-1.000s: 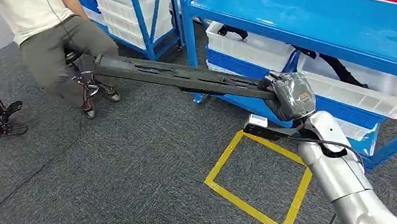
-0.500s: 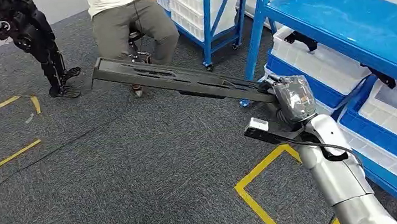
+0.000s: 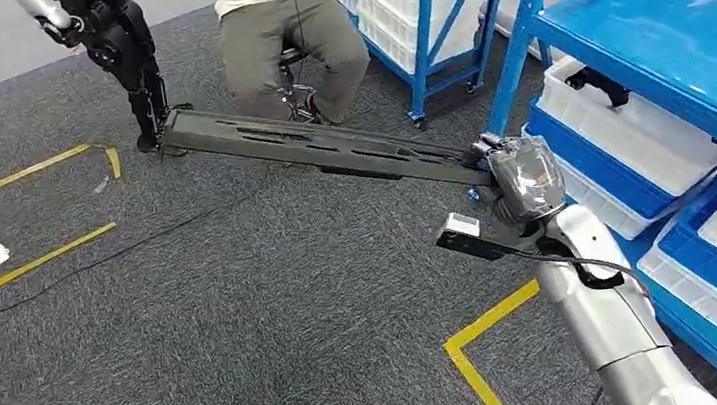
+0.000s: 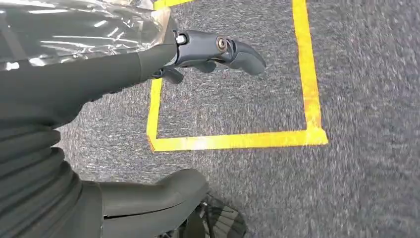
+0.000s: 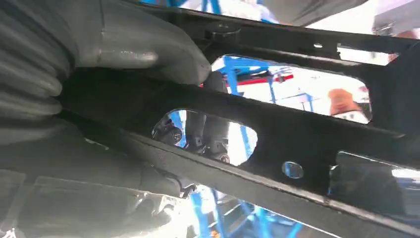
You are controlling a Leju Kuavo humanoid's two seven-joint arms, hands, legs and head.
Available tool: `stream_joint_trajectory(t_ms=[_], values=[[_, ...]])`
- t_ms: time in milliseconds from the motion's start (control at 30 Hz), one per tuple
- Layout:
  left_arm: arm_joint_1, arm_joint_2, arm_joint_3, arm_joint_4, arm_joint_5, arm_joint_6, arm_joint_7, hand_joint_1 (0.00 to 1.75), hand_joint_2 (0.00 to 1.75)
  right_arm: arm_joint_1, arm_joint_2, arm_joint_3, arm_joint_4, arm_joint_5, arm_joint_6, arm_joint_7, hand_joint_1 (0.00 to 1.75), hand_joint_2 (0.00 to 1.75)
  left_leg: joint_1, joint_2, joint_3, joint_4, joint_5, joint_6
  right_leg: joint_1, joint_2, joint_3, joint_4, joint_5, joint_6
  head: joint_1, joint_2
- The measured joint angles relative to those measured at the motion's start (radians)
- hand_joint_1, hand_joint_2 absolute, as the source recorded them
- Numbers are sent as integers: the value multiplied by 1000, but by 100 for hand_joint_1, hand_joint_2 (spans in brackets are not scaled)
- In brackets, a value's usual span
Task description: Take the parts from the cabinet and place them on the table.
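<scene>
Right hand (image 3: 525, 177) grips one end of the long black part (image 3: 313, 147), thumb (image 5: 143, 47) pressed on its slotted frame, and the part sticks out level above the grey carpet (image 3: 246, 315) toward a seated person (image 3: 288, 29). Left hand (image 4: 148, 64) hangs over the carpet with fingers (image 4: 233, 49) apart, holding nothing, above a yellow tape square (image 4: 233, 141). Blue shelving (image 3: 660, 50) with white bins (image 3: 628, 129) stands just beside the right arm.

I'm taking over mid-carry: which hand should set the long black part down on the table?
Right. The right hand already grips one end of the long black part, held out over the carpet. The left hand hangs empty, fingers apart, above the yellow floor tape.
</scene>
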State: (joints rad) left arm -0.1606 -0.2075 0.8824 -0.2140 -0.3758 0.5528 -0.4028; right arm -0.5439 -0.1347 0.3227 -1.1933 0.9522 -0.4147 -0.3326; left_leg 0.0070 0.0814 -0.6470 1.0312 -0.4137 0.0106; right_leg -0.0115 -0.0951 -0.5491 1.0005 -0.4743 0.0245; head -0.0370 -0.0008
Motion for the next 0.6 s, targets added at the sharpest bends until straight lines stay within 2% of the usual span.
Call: stream_joint_trajectory(t_ms=[33, 67, 133, 167, 200, 233, 267, 300, 333, 367, 400, 433, 467, 500, 533, 567, 600], values=[[-1, -1, 0, 0, 0, 0, -1, 0, 175, -2, -2, 0, -2, 0, 0, 0, 169, 175, -1, -12, 0, -8, 7, 7, 9, -7, -1, 1, -4, 6, 3, 0], [-2, -1, 2, 0, 0, 1, -2, 0, 175, -2, -2, 0, -3, 0, 0, 0, 169, 175, -6, -23, -3, -4, 5, 13, 6, -15, 2, 0, -4, 11, 5, 0], [-2, -2, 5, 0, 0, 2, -3, 0, 175, -1, 2, 2, -5, 1, 0, 0, 169, 175, -14, -48, -5, -7, 5, 27, 9, -38, 9, -5, -6, 25, 5, 0], [-1, -2, 5, 0, 1, 3, -5, 0, 175, -2, 1, 2, -7, 2, 0, 0, 169, 175, -5, -61, 6, -20, 15, 40, 8, -27, 2, 1, -15, 34, 5, 0], [0, -3, 5, 0, 2, 3, -5, 0, 175, -3, -3, 2, -7, 2, 2, 1, 169, 175, -6, -73, 7, -24, 18, 46, 1, 25, -5, 30, -32, 32, 10, 0], [-3, -3, 5, 0, 2, 4, -5, 0, 175, -4, -3, 2, -7, 1, 3, 2, 169, 175, -6, -81, 6, -24, 20, 53, -2, 62, -35, 93, -63, 26, 9, 0], [-8, -3, 5, 0, 2, 4, -5, 0, 175, -2, -6, 2, -7, 0, 5, 2, 169, 175, -6, -93, 5, -24, 20, 55, -2, 80, -77, 176, -95, 21, 11, 0], [-9, -5, 5, 0, 2, 4, -5, 0, 175, -1, -9, 2, -5, 0, 7, 3, 169, 175, -6, -110, 5, -24, 20, 57, 0, 89, -122, 264, -126, 22, 12, 0], [-9, -5, 5, 0, 3, 4, -5, 0, 175, 0, -11, 2, -3, 0, 9, 5, 169, 175, -7, -126, 5, -24, 20, 57, 1, 93, -156, 324, -138, 28, 11, 0], [-8, -5, 5, 0, 3, 4, -5, 0, 175, 1, -12, 2, -2, 0, 10, 5, 169, 175, -8, -138, 5, -23, 21, 57, 1, 94, -165, 333, -134, 32, 11, 0], [-7, -5, 6, 0, 5, 4, -4, 0, 175, 1, -13, 2, -2, 0, 11, 5, 169, 175, -8, -157, 5, -22, 21, 57, 0, 94, -148, 283, -103, 44, 11, 0], [-6, -5, 6, 0, 5, 4, -4, 0, 175, -1, -13, 2, -2, 0, 12, 5, 169, 175, -7, -172, 6, -21, 22, 55, -1, 98, -111, 202, -65, 54, 12, 0], [-7, -6, 6, 0, 5, 4, -4, 0, 175, -3, -13, 2, -2, 0, 13, 5, 169, 175, -7, -188, 7, -19, 23, 54, -4, 114, -60, 94, -20, 62, 12, 0], [-7, -8, 6, 0, 5, 4, -4, 0, 175, -5, -13, 2, -2, 0, 13, 5, 169, 175, -6, -199, 4, -18, 23, 52, -12, 166, -23, 10, 6, 62, 13, 0], [-8, -8, 6, 0, 5, 4, -4, 0, 175, -5, -13, 2, -2, 0, 13, 5, 169, 175, -13, -212, 0, -15, 23, 43, -8, 174, -22, 2, 4, 45, 13, 0], [-8, -8, 6, 0, 5, 5, -4, 0, 175, -7, -14, 2, -2, 0, 14, 5, 169, 175, -10, -219, -4, -16, 26, 39, -6, 162, -17, 3, 7, 30, 14, 0], [-6, -8, 6, 0, 4, 5, -4, 0, 175, -7, -13, 3, -2, 0, 14, 5, 169, 175, -9, -228, -7, -17, 29, 33, 0, 155, -19, 4, 8, 24, 12, 0]])
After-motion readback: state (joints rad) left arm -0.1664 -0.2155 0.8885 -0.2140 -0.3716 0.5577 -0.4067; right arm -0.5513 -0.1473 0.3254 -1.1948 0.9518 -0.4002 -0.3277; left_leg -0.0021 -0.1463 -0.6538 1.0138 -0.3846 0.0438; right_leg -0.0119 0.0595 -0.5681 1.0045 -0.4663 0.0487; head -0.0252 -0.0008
